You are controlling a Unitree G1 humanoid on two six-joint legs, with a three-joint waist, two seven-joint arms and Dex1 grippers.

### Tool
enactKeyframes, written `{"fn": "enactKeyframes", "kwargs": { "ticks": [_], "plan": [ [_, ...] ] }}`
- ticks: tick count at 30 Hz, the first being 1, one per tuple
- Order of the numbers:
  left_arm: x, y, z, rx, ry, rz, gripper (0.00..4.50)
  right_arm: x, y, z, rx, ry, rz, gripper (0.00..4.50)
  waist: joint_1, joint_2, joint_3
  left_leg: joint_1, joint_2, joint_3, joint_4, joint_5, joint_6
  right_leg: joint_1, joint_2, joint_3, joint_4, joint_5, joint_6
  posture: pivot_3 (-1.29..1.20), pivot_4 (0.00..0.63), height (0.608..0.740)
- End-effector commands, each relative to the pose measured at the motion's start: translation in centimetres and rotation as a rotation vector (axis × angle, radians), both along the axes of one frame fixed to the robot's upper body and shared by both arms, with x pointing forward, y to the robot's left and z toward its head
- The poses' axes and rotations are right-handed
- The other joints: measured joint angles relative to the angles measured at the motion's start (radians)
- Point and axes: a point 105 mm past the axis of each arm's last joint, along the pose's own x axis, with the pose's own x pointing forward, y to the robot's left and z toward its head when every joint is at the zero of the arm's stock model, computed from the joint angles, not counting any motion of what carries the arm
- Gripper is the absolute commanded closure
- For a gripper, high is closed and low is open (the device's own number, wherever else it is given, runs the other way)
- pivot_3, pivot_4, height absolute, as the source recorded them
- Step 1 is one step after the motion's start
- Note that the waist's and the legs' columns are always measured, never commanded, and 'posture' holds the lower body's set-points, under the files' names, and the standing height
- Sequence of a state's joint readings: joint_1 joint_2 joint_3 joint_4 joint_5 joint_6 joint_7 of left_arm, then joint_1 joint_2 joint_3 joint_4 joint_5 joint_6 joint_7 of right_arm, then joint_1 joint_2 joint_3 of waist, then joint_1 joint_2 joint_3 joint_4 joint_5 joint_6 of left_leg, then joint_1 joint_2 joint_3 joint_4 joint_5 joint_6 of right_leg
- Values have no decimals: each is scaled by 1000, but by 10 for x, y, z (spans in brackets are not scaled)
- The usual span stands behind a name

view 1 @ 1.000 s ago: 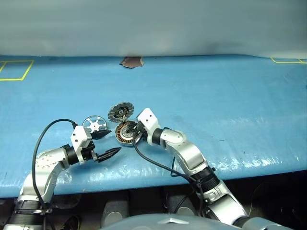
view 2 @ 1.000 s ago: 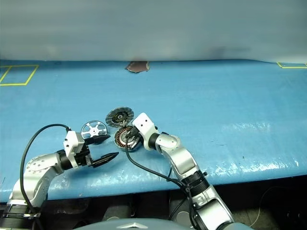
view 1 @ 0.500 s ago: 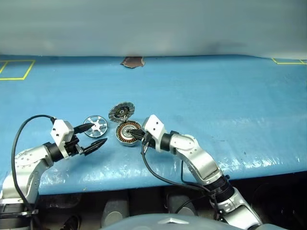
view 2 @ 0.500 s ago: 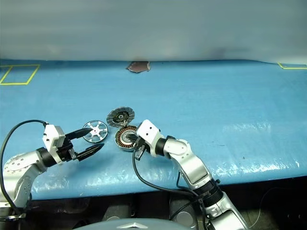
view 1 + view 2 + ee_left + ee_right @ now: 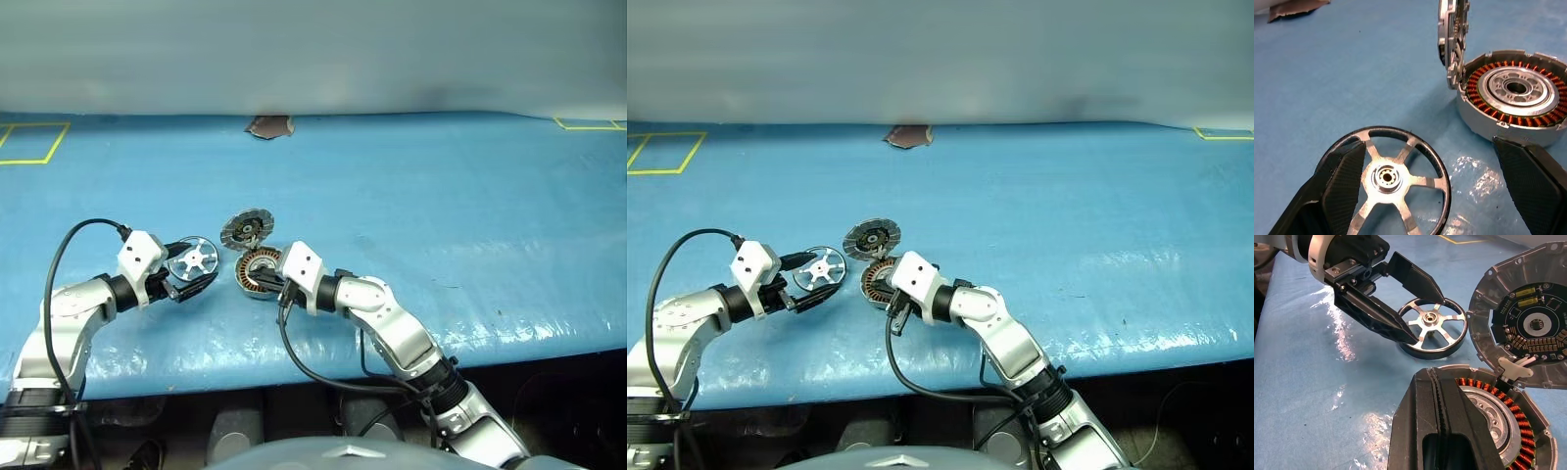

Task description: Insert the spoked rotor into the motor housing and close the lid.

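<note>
straddling spoked rotor (image 5: 1433,332) – left gripper (image 5: 1415,311) spread wide; right gripper (image 5: 1442,431) shut against motor housing (image 5: 1513,95) – lid (image 5: 1533,328) open.

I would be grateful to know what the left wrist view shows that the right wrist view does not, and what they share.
Left wrist view alone: a brown scrap on the blue table, and the lid seen edge-on. Right wrist view alone: the lid's inner face with its segments and dark centre, the whole open left gripper straddling the spoked rotor, and the shut right gripper against the motor housing. Both: rotor, housing with copper windings, opened lid and blue table.
</note>
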State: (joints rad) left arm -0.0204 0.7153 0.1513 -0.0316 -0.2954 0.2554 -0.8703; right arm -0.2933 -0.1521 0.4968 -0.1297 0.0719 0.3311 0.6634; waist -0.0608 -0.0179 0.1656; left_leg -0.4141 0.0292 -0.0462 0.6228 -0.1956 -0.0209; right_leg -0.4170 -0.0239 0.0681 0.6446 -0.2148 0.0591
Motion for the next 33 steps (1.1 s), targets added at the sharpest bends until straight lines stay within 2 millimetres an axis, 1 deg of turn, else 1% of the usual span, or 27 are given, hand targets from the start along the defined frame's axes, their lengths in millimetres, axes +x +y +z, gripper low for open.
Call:
{"fn": "enactKeyframes", "kwargs": {
  "ticks": [1,5,11,15,20,22,25,31,33],
  "plan": [
    [5,8,7,51,-39,29,1184,1,2,13,39,-49,1,4500,0,0,0,0,0,0,0,0,0,0,0,0,0,0,0,0,150,740],
    [4,10,5,63,-34,40,1184,1,2,13,38,-48,-4,4500,1,0,0,0,0,0,0,0,0,0,0,0,0,0,0,0,150,740],
    [-3,16,-10,125,20,56,1184,3,3,13,39,-46,-12,4500,0,0,0,0,0,0,0,0,0,0,0,0,0,0,0,0,150,740],
    [-4,18,-8,139,12,49,1184,3,3,13,39,-46,-17,4500,0,0,0,2,0,0,0,0,0,1,0,0,0,0,0,0,150,740],
    [3,20,-1,152,-10,61,1184,4,3,13,42,-44,-19,4500,1,0,0,1,0,0,0,0,0,1,0,0,1,0,0,0,150,740],
    [3,21,-3,142,13,75,1184,4,3,13,43,-43,-20,4500,1,0,0,1,0,0,0,0,0,1,0,0,0,0,0,0,150,740],
    [2,23,-9,181,45,71,1184,4,3,13,45,-41,-25,4500,1,0,0,0,0,0,0,0,0,0,0,0,0,0,0,0,150,740],
    [4,16,-12,100,80,83,1184,5,2,12,42,-39,-33,4500,1,0,0,1,0,0,0,0,0,1,0,0,1,0,0,0,150,740],
    [2,10,-10,16,114,77,1184,5,2,12,43,-38,-35,4500,1,0,0,1,0,0,1,0,0,1,0,0,1,0,0,0,150,740]
  ]
}}
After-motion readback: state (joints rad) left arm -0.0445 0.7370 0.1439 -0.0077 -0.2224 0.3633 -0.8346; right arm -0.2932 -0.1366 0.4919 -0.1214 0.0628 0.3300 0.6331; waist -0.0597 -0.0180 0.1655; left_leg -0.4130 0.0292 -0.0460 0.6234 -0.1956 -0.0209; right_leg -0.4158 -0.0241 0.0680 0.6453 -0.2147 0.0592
